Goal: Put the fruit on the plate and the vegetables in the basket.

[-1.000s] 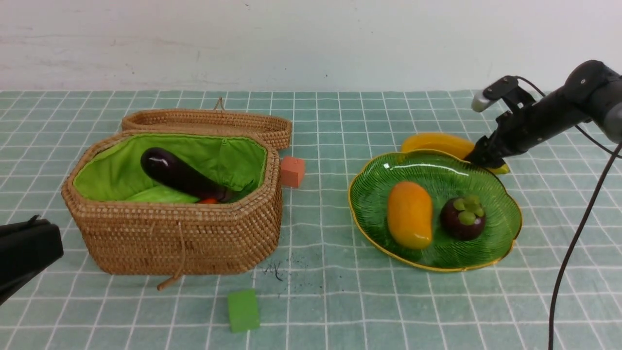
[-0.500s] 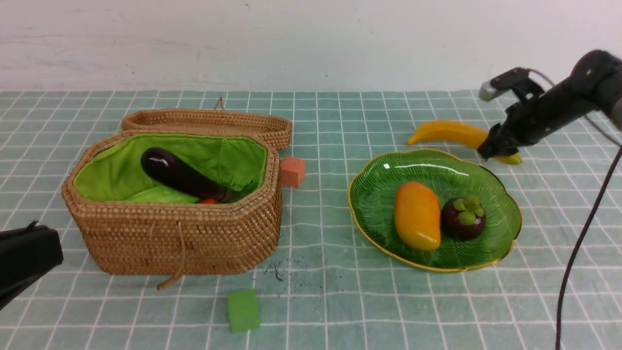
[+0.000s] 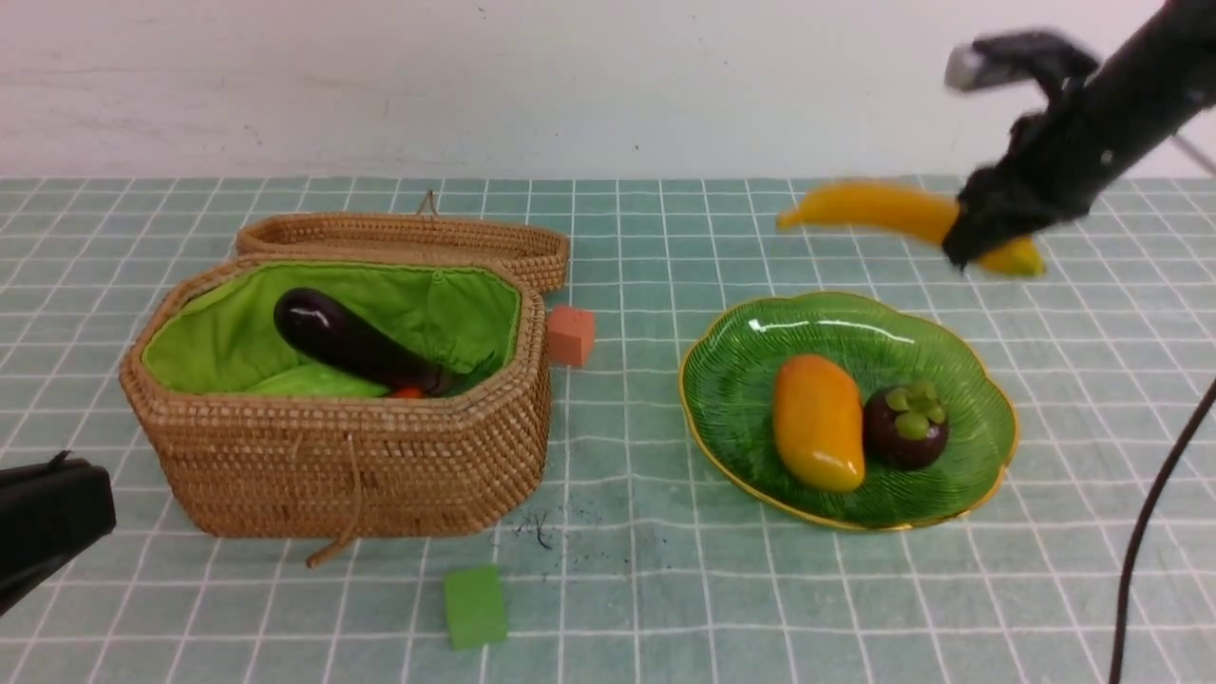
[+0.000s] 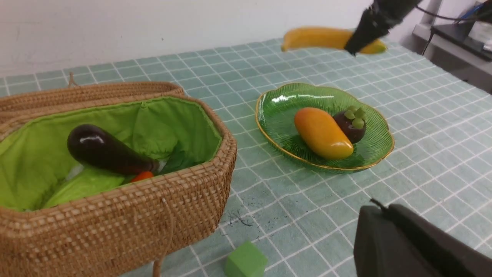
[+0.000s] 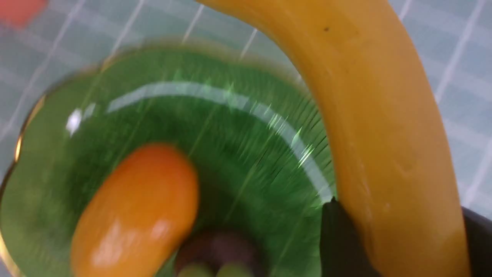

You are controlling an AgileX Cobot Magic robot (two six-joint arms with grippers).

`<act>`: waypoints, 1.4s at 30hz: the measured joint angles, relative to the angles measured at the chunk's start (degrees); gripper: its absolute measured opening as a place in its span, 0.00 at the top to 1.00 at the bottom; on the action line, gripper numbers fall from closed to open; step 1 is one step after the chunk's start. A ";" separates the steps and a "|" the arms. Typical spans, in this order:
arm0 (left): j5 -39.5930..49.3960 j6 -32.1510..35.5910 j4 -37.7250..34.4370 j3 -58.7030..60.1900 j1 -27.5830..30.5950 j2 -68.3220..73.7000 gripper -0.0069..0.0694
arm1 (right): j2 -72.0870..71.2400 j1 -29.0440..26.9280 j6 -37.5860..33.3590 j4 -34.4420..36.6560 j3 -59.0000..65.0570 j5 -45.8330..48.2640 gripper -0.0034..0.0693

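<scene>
Front view showed the banana (image 3: 879, 211), long, curved and glossy yellow, lifted clear of the cloth beyond the far right edge of the plate (image 3: 731, 380); the right gripper (image 3: 983, 237) had its jaws clamped across the banana near 1 end. Right wrist view gave the same fruit close, its smooth orange-yellow skin held between 2 dark fingers (image 5: 342, 242). On the ribbed green plate lay 2 fruits touching: 1 orange-yellow mango (image 3: 818, 434) and 1 dark purple mangosteen (image 3: 904, 425) with a green cap. To the left, well apart, stood 1 wicker basket (image 3: 361, 465), lid open, holding 1 dark eggplant (image 3: 353, 344), 1 pale green cucumber (image 3: 318, 383) and a sliver of 1 orange carrot (image 3: 408, 391). 2 cubes lay on the cloth: 1 orange cube (image 3: 571, 334) just beside the basket, 1 green cube (image 3: 475, 606) in front. The left gripper (image 3: 47, 522) was raised high at the near left; its jaws were shut.
</scene>
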 joint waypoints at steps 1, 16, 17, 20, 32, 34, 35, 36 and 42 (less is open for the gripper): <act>0.27 0.00 0.06 0.00 0.00 0.00 0.90 | -1.21 0.68 -1.76 0.71 6.33 -0.16 0.53; 3.90 0.00 0.19 0.00 0.00 0.00 0.90 | -1.07 3.12 -2.88 0.74 15.66 -12.54 0.21; 4.28 0.00 0.19 0.00 0.00 0.00 0.90 | -1.40 3.12 -1.29 0.25 15.66 -11.57 0.11; 4.52 -0.43 -0.11 0.00 0.00 0.00 0.90 | -4.25 3.12 3.82 -1.34 15.66 -6.94 0.04; -3.47 -1.16 0.67 8.29 0.00 -9.41 0.90 | -35.37 3.12 12.07 -1.91 30.82 -0.37 0.71; -6.50 -2.45 0.72 12.35 0.00 -14.12 0.90 | -45.00 3.12 13.34 -1.96 37.89 -0.24 0.83; -8.17 -3.47 0.72 14.99 0.00 -16.37 0.90 | -50.06 3.12 14.12 -2.20 41.94 -0.01 0.87; -8.73 -3.89 0.72 15.36 0.00 -17.05 0.90 | -50.06 3.12 14.12 -2.20 42.62 -0.01 0.88; -11.62 -8.15 0.89 23.80 0.00 -22.15 0.89 | -79.15 3.12 21.52 -5.75 64.90 -0.14 0.93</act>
